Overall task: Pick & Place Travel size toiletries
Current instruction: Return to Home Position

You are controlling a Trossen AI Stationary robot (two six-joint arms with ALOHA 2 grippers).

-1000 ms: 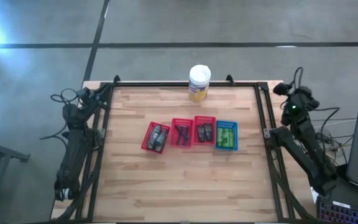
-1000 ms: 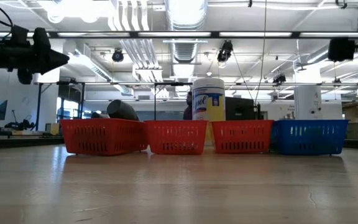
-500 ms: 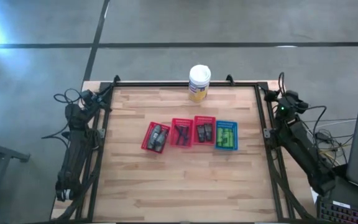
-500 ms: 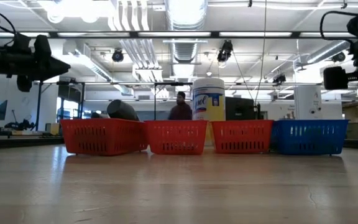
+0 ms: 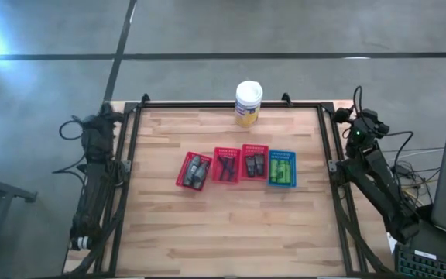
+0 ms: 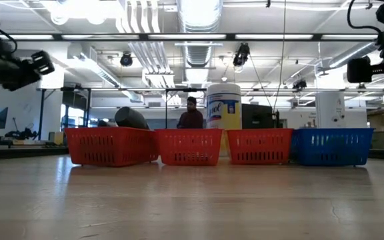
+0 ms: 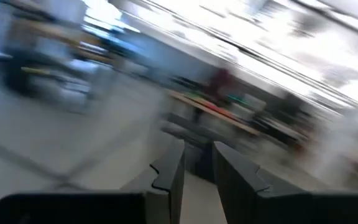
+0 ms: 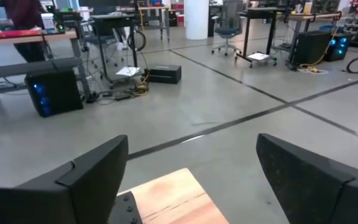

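Wood table [image 5: 223, 232]: 3 red baskets [image 6: 189, 148] + blue basket [image 6: 331, 148] in a row, toiletries [image 5: 196, 169] inside. Canister [image 5: 248, 102] at far edge; person [image 6: 191, 115] beyond. L gripper [image 7: 199, 163] off left edge, fingers narrow. R gripper [image 8: 191, 158] off right edge, wide.

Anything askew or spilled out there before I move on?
Only the leftmost red basket stands out: it sits rotated, out of line with the straighter row that ends at the blue basket. Nothing looks spilled.

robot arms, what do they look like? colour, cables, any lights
Both the left arm and right arm are slim, dark and jointed, with loose black cables looping off them. A small green light glows on the right arm. The right gripper's fingers are broad, dark and angular.
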